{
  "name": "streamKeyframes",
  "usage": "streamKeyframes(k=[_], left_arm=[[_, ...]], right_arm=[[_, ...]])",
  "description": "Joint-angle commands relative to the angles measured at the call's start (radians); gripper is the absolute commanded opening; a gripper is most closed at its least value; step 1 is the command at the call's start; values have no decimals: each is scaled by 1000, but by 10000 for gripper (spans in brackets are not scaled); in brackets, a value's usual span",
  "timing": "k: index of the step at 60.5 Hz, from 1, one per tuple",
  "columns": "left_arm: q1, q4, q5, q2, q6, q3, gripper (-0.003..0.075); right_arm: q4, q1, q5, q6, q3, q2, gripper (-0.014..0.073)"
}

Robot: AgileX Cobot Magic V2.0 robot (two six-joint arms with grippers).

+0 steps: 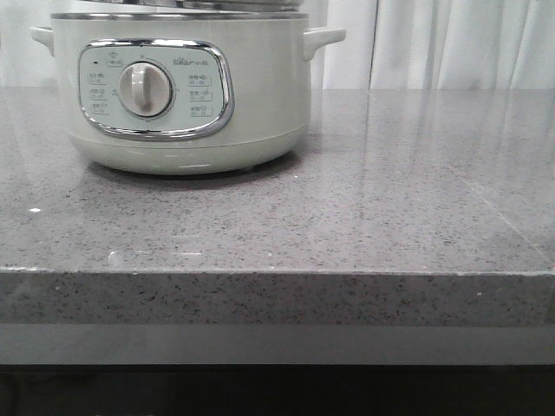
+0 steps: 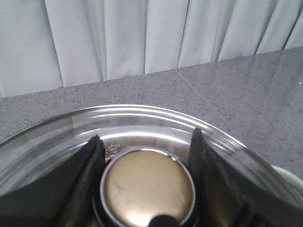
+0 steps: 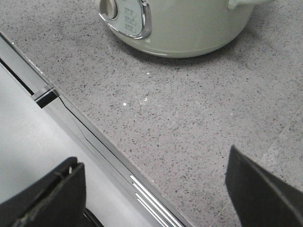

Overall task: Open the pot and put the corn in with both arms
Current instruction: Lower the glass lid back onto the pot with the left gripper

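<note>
- The pot [image 1: 182, 95] stands on the grey speckled desk [image 1: 390, 208], toward the far left in the front view, with its chrome-framed control panel [image 1: 156, 88] and round silver dial [image 1: 145, 90] facing the near edge.
- A side handle [image 1: 323, 39] sticks out at the pot's right, and another shows at its left.
- In the left wrist view, the left end effector [image 2: 147, 146] sits over the pot's clear glass lid [image 2: 137, 123], its two dark fingers [image 2: 92, 156] set narrowly, one on each side of the round brass-coloured knob [image 2: 147, 189]; whether they press on the knob cannot be told.
- In the right wrist view, the right end effector [image 3: 156, 189] is spread wide with nothing between its fingers, above the near edge of the desk, to the right of the pot and apart from it.
- The corn shows in none of the views.
- Pale curtains [image 1: 451, 43] hang behind the desk.
</note>
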Motion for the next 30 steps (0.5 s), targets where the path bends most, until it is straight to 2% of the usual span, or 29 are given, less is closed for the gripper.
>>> streamKeyframes(k=[1, 30], left_arm=[[1, 7, -166, -43, 2, -52, 148], [1, -4, -157, -14, 2, -52, 148]], right_arm=[[11, -4, -71, -2, -26, -4, 615], [11, -4, -71, -2, -26, -4, 615]])
